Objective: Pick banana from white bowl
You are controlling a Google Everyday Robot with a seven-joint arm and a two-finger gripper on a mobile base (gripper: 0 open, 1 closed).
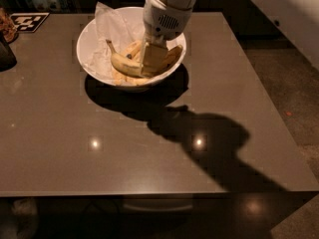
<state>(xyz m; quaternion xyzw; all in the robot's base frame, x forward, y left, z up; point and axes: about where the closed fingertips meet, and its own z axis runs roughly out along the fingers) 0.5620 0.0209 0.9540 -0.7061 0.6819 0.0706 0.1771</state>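
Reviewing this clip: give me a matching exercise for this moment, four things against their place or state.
Things:
1 banana
2 white bowl
3 gripper
4 checkered marker

Places:
A far-left corner of the table
B over the bowl, gripping the banana
C yellow, held in the gripper
D far side of the table, lined with paper

Pairs: 1-C; 2-D; 3-B; 4-A

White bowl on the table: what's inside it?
Crumpled paper and shorter bananas; the robot's claw holds a curved banana above them. The claw covers whatever lies beneath it.
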